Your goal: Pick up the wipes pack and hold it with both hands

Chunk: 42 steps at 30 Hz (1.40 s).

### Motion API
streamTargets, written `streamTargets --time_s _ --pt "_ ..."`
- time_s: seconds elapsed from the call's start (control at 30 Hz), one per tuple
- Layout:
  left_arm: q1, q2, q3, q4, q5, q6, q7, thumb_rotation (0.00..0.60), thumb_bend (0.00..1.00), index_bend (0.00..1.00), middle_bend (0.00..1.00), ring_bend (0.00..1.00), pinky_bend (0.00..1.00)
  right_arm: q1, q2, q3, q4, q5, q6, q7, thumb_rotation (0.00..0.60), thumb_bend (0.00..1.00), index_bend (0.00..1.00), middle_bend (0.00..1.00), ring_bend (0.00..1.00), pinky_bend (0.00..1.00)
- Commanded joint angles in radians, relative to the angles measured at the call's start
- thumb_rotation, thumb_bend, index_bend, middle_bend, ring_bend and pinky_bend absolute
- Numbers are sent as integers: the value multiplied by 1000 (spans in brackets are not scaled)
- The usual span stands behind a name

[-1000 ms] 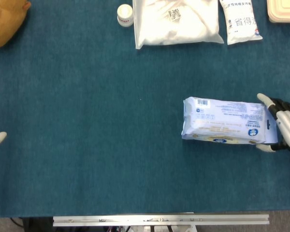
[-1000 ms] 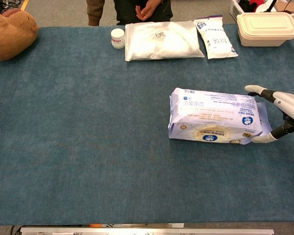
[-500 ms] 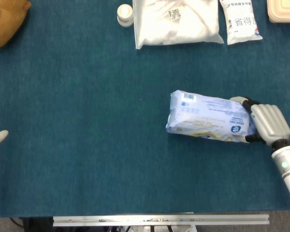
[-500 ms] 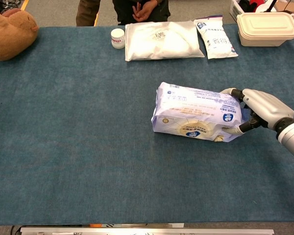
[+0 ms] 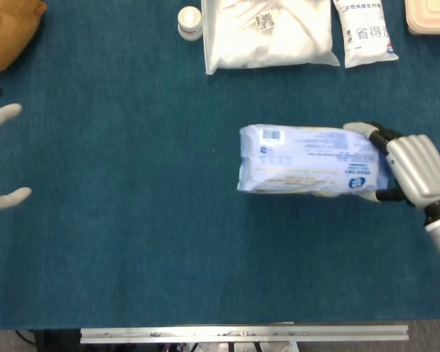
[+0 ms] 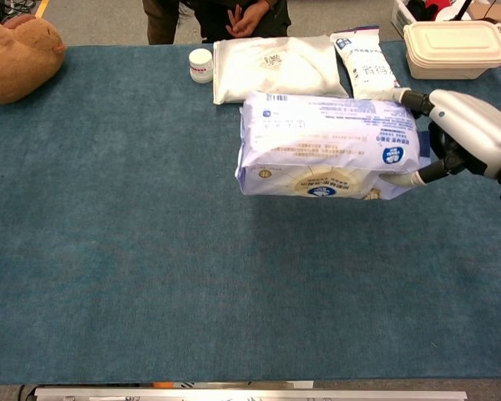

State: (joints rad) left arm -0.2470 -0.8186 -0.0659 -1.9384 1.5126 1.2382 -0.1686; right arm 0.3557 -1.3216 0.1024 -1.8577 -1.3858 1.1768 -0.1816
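The teal carpet-like table cover [image 6: 150,276] lies below both hands; the large white plastic bag [image 6: 275,69], bearing a small square printed code that cannot be read, rests well beyond the right hand [image 6: 468,134]. The pale blue-and-white wipes pack [image 6: 330,146] hangs clear of the cover, its long axis level, its right end clamped by the right hand with a fingertip over the top edge and another under the bottom edge; a barcode sits at its upper left corner, a round blue logo near the held end, the fine print too small to read. The step in hand, by judgement, is the one-handed lift. The next move calls for the left hand [image 5: 1,158], seen only as two spread white fingertips far to the left and holding nothing, to cross and take the pack's free end. The small white pouch [image 5: 365,31] beyond the right hand shows the characters 省得.
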Motion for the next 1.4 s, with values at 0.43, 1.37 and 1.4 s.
streamTargets --time_s 0.43,1.37,1.4 --pt "-137 -4 -13 -26 80 -133 -43 600 96 0 5 0 94 180 -108 127 -118 141 -69 -219 600 411 639 558 631 768" --pt "-234 8 -51 -69 -89 -238 -71 600 95 0 0 0 95 372 -514 221 89 266 38 -410 600 411 639 557 631 768" --pt "-234 9 -51 -72 -89 -238 -72 600 95 0 0 0 94 377 -522 224 97 270 37 -409 600 411 639 556 631 768"
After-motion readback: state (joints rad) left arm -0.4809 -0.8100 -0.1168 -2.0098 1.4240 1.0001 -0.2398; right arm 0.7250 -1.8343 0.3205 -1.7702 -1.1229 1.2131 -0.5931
